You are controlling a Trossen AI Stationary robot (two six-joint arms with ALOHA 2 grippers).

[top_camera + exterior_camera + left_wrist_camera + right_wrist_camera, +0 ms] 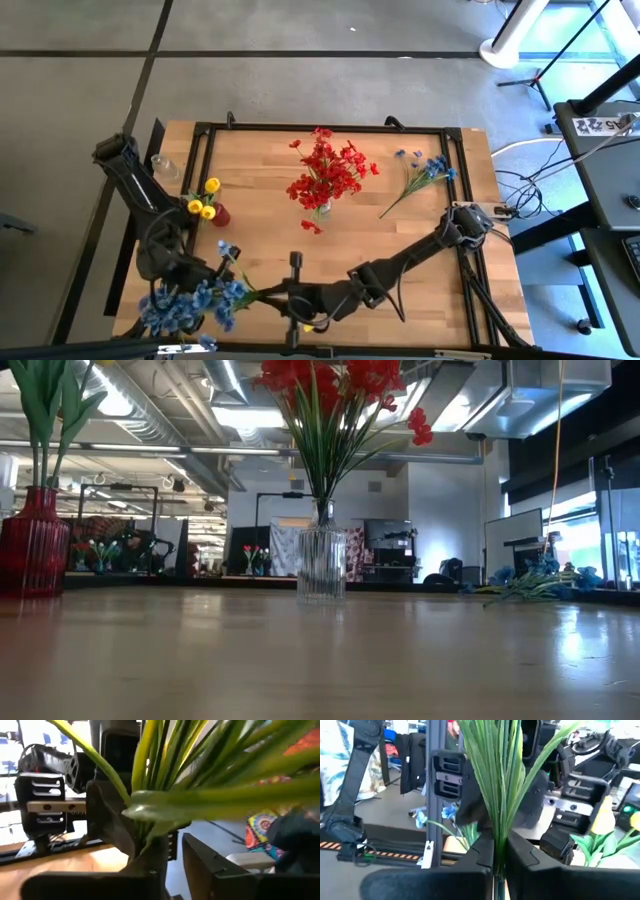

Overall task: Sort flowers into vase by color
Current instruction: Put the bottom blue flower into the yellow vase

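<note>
A big bunch of blue flowers [190,302] sits at the table's near left corner, its green stems [255,292] pointing right. My right gripper [292,297] reaches in from the right and is shut on those stems [497,795]. My left gripper [225,272] stands among the blue blooms with its fingers a little apart [175,862]; the stems [165,805] pass just past its fingertips, and I cannot tell whether they touch. Red flowers [325,172] stand in a clear vase [322,565]. Yellow flowers [203,203] stand in a red vase [30,545]. More blue sprays [425,168] lie on the table. My right gripper pinches the bundle of green stems [499,837] between its two fingers, several stems together. The fingers come level from the table's right side. The stems run on past the fingertips toward the blue blooms [447,812].
A clear bottle-like vase [165,165] lies near the far left edge. The loose blue sprays [530,582] lie toward the far right. A black frame [330,130] rims the tabletop. Bare wood lies between the red bouquet and the arms.
</note>
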